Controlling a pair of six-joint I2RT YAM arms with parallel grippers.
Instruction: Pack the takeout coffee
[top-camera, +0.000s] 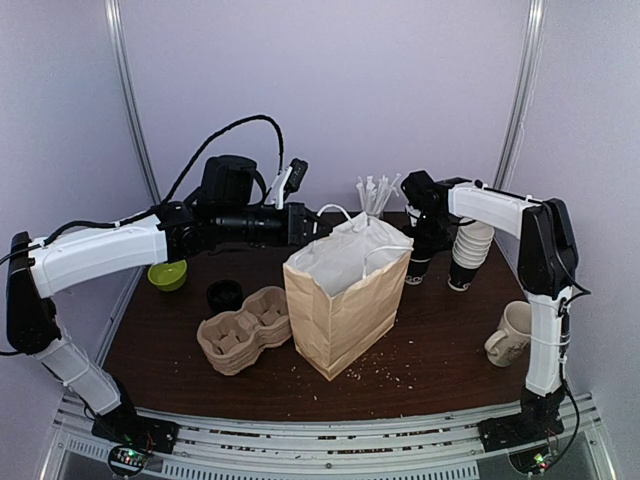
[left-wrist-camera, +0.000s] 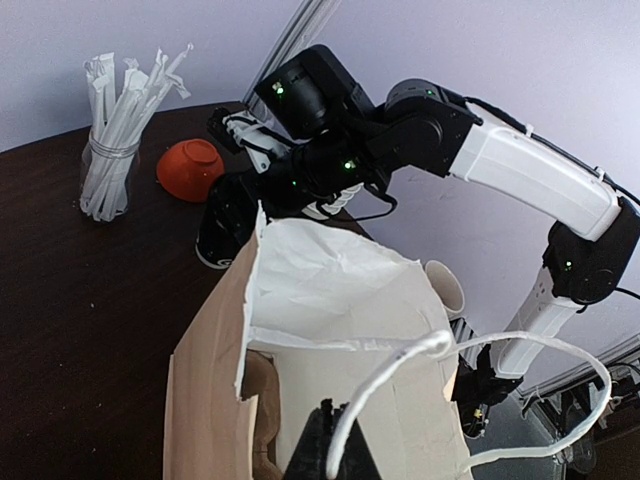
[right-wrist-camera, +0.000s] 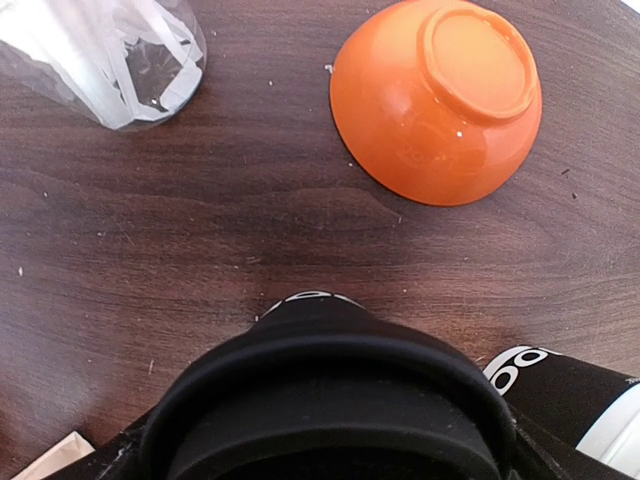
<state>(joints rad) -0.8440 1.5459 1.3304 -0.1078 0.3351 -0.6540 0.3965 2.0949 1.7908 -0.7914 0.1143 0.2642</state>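
We see a tall brown paper bag (top-camera: 340, 305) with white string handles standing open in the middle of the dark wooden counter (top-camera: 450, 340). The takeout coffee, a black paper cup with a black plastic lid (top-camera: 419, 270), stands on the counter close to the far edge, just behind the bag's right side. It is outside the bag. A stack of white paper cups (top-camera: 472, 245) stands just to its right. From the right wrist we look down on the round black lid (right-wrist-camera: 330, 400).

The right gripper (top-camera: 421, 252) is down around the cup, right over the lid. We cannot tell if its fingers are squeezing the cup or only sit beside it. The left gripper (top-camera: 312, 224) reaches to the top of the bag on its left side, near a white handle (left-wrist-camera: 440, 350). Only a dark tip of it shows at the bottom of the left wrist view, and its fingers are pressed together.

An orange bowl (right-wrist-camera: 437, 97) lies upside down near the far edge, behind the cup. A clear glass jar of white wrapped straws (top-camera: 375, 195) stands beside it. A small green bowl (top-camera: 167, 274) sits by the left edge. A brown cardboard cup tray (top-camera: 243, 330) lies just left of the bag, with a small black round thing (top-camera: 225, 294) behind it. A cream mug with a handle (top-camera: 510, 335) stands near the right edge, toward the near right corner.
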